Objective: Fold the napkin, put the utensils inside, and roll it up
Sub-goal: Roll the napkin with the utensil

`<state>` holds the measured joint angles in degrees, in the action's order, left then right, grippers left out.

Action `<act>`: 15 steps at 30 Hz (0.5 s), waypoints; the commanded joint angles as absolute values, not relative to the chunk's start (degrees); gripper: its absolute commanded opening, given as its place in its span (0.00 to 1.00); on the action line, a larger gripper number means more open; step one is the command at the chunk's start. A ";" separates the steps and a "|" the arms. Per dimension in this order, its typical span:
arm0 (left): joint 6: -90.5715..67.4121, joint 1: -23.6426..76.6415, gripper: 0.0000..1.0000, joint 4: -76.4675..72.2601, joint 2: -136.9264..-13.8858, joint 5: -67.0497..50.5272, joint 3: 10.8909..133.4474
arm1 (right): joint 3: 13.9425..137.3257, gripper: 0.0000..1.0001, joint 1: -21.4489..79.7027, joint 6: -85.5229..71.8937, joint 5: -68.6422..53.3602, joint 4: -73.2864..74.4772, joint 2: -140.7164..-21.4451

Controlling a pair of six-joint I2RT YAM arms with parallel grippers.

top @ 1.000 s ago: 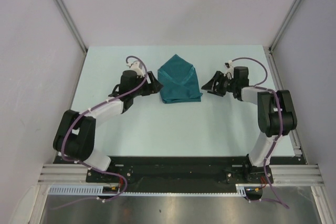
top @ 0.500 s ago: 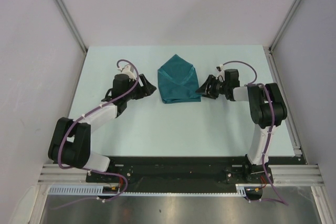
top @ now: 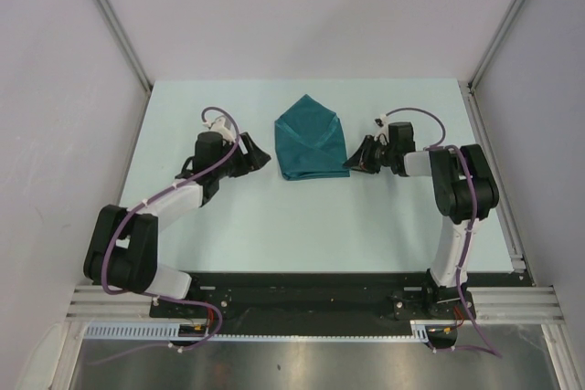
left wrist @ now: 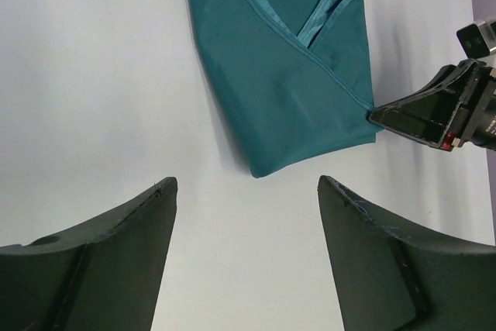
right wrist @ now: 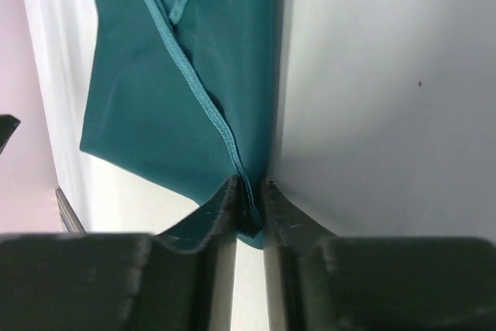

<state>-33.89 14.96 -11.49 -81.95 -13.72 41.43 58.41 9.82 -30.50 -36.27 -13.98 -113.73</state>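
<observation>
Top view: your napkin lies folded, pointed end away from the arm bases, toward 12 o'clock of the table ctr. Your R gripper has its jaws pinched on the cloth's hemmed corner at approx 4 o'clock. Your L gripper sits at the napkin's 8 o'clock, near but not touching, jaws spread wide over bare table.
</observation>
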 commanded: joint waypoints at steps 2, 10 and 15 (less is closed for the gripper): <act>-35.51 14.15 0.77 -13.80 -79.89 -15.12 40.34 | 58.27 0.08 10.99 -29.00 -34.63 -10.20 -114.52; -35.86 13.62 0.78 -14.85 -78.31 -15.82 37.97 | 52.04 0.00 13.00 -31.55 -31.73 -9.76 -107.42; -37.79 13.54 0.77 -18.36 -79.10 -18.97 35.25 | 45.11 0.00 15.20 -33.39 -27.08 -7.65 -100.56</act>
